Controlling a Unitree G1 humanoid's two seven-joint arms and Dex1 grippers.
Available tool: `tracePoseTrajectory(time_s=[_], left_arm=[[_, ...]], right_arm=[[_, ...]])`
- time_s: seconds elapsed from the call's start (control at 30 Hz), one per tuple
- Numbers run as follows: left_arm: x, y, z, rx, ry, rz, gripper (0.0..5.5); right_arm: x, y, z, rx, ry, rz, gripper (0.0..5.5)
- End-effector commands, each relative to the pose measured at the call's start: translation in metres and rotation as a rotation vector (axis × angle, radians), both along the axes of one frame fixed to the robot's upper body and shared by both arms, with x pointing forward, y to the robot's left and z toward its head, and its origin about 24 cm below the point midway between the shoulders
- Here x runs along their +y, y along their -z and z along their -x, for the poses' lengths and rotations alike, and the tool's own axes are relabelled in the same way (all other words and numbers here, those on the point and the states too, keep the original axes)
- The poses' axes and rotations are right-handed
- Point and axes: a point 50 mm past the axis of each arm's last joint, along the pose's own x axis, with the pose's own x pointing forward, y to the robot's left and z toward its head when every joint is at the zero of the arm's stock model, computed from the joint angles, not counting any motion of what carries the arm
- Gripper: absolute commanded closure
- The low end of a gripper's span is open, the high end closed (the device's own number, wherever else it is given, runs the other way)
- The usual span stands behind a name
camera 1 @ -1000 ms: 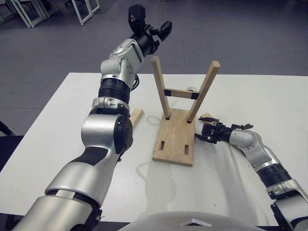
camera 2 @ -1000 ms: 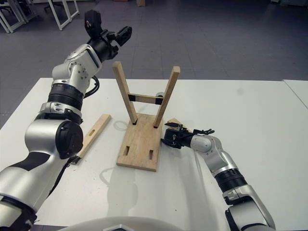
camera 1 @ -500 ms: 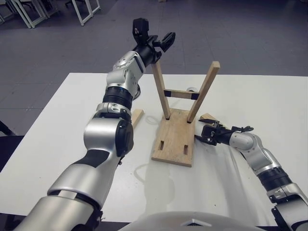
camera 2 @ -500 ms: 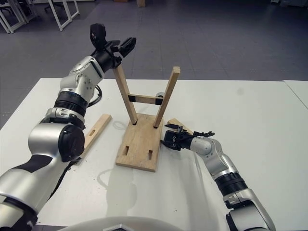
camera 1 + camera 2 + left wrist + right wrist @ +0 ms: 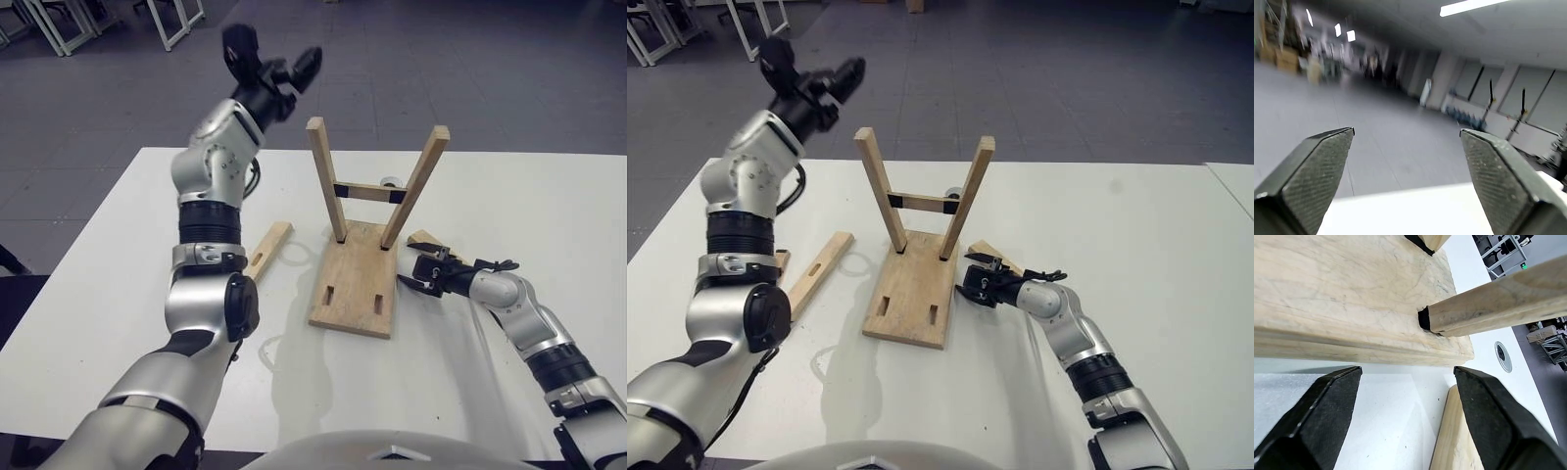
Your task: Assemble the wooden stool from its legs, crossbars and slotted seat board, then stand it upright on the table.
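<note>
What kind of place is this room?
Probably a large lab or workshop hall: a white table, more white frame desks on a bare grey floor, and ceiling strip lights.

I can come down over the seat board's [image 5: 351, 286] near half; at its far end two upright legs [image 5: 327, 181] and a crossbar [image 5: 367, 192] block me. One loose leg [image 5: 266, 250] lies left of it, a second leg [image 5: 990, 253] just beyond my right gripper [image 5: 412, 272].
</note>
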Motion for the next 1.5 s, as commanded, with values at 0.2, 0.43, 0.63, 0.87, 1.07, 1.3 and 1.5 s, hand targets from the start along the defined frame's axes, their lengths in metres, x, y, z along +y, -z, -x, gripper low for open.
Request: tracePoseTrajectory(time_s=[0.2, 0.43, 0.63, 0.87, 1.07, 1.3, 1.5], left_arm=[[0.081, 0.03, 0.069, -0.055, -0.326, -0.277, 1.49], [0.11, 0.148, 0.148, 0.286, -0.458, -0.418, 1.49], [0.128, 0.203, 0.19, 0.493, -0.498, -0.418, 2.13], [0.126, 0.235, 0.198, 0.614, -0.389, -0.484, 2.13], [0.13, 0.245, 0.195, 0.677, -0.344, -0.556, 2.13], [0.123, 0.254, 0.198, 0.701, -0.28, -0.631, 3.03], [0.118, 0.257, 0.198, 0.743, -0.255, -0.666, 4.05]], right_arm=[[-0.012, -0.022, 0.0, -0.031, 0.248, -0.249, 2.0], [-0.012, -0.039, 0.017, 0.013, 0.425, -0.507, 2.0], [-0.015, -0.041, 0.013, 0.008, 0.445, -0.495, 2.0], [-0.013, -0.042, 0.012, 0.012, 0.423, -0.481, 2.0], [-0.013, -0.043, 0.012, 0.018, 0.417, -0.479, 2.0], [-0.018, -0.046, 0.008, -0.001, 0.447, -0.492, 2.0], [-0.02, -0.047, 0.005, 0.001, 0.489, -0.52, 2.0]])
